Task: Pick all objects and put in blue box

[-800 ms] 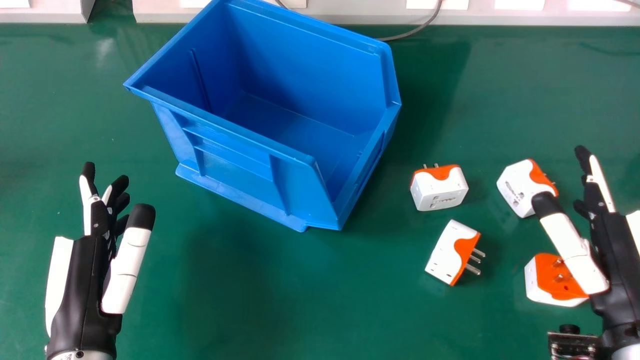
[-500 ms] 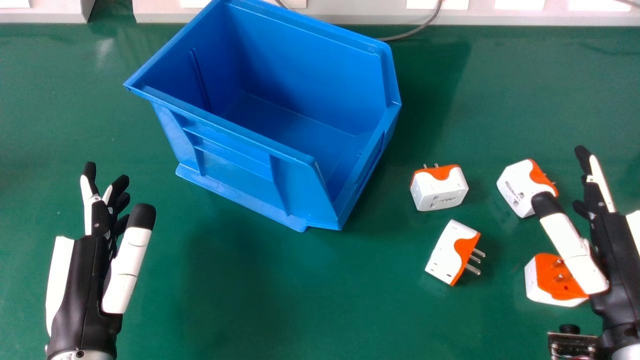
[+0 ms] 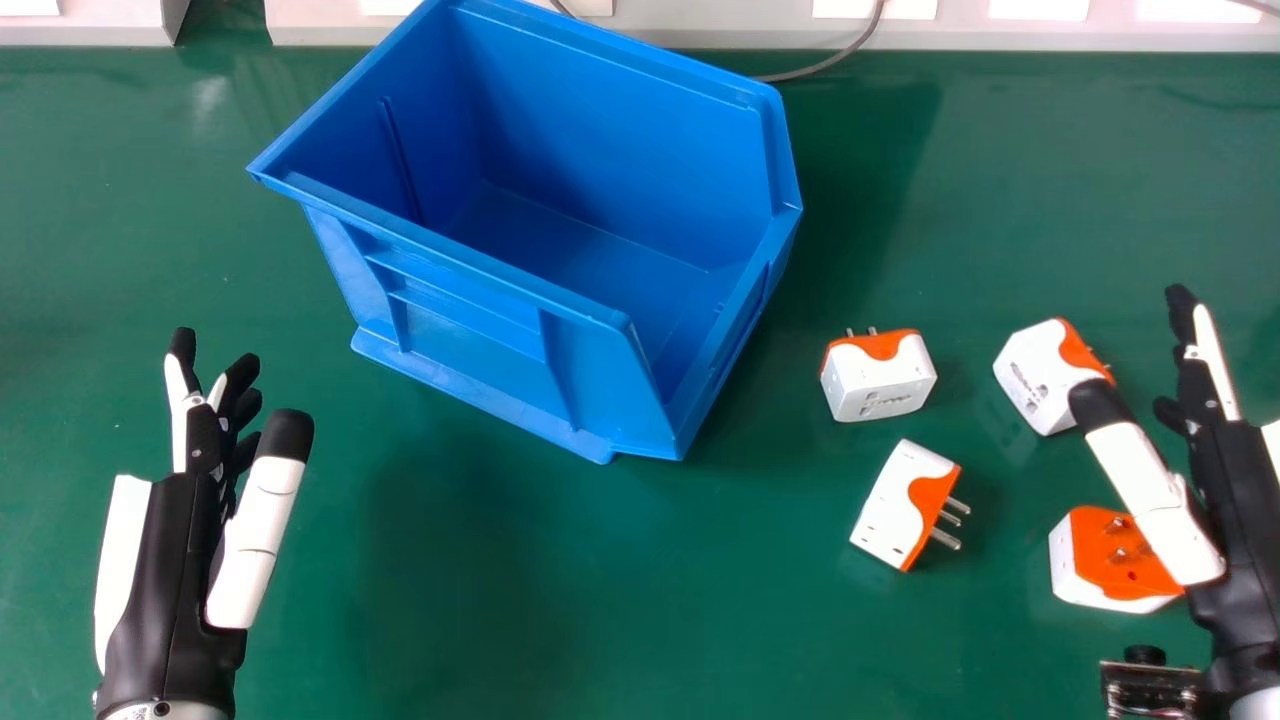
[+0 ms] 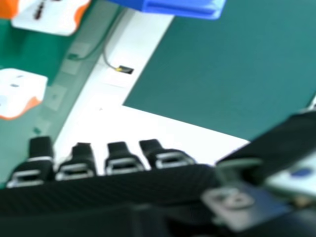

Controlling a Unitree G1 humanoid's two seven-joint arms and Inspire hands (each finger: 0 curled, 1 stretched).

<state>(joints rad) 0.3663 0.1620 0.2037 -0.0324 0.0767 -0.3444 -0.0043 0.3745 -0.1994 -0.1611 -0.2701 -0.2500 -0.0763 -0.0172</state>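
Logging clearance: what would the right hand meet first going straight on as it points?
Possibly nothing close, since the right hand is above the adapters; its exact height is unclear, and so is the slope it points along. Past its fingers the way looks free.

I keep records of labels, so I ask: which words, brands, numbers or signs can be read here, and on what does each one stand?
None can be read.
Plug adapter nearest the blue storage bin: dark marks, too small to tell print from slots.
Other three plug adapters: nothing readable.
Blue storage bin: nothing readable.
Left hand: tiny wrist marks, too small to read.
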